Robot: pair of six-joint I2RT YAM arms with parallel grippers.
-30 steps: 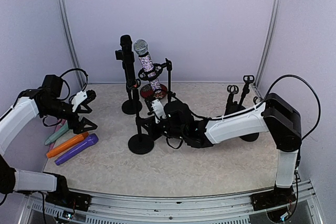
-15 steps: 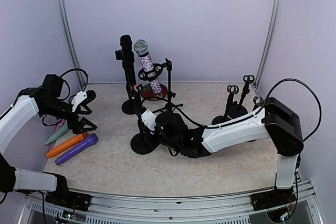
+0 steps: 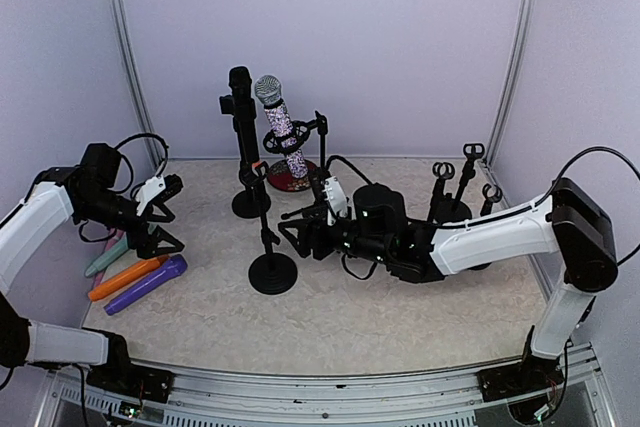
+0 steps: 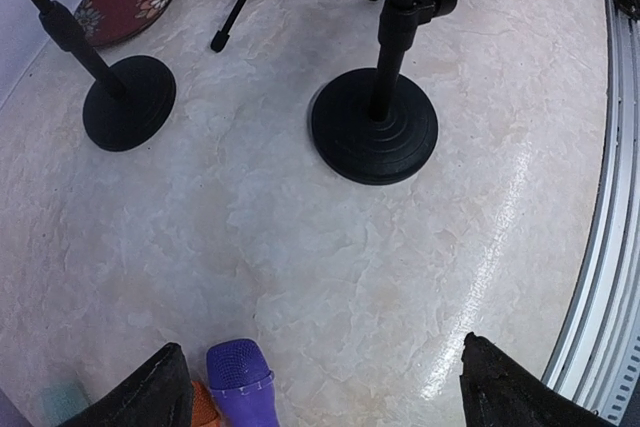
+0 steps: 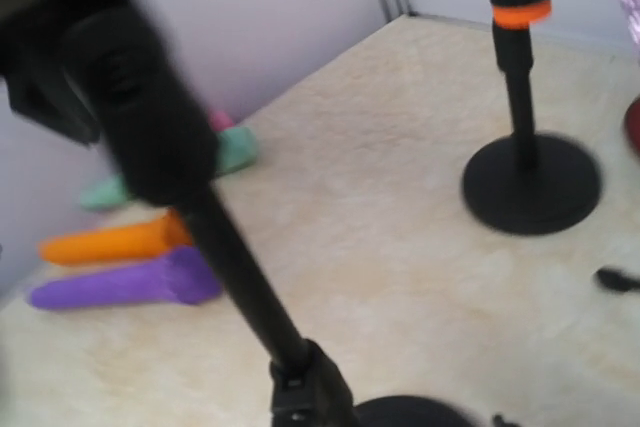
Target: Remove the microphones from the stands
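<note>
Microphone [image 3: 281, 127] glittery, mesh-domed, in ring stand [image 3: 321, 150]; left end effector [image 3: 170, 215], right end effector [image 3: 289, 233] spread, empty.

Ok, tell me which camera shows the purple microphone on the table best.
Top external: the purple microphone shows full length and sharp, beside the orange microphone. The right wrist view has it whole but blurred; the left wrist view catches only its grille end at the bottom edge.

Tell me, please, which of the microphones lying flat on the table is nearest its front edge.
The purple microphone: it lies in front of the orange microphone and the teal microphone, which sit farther back.
</note>
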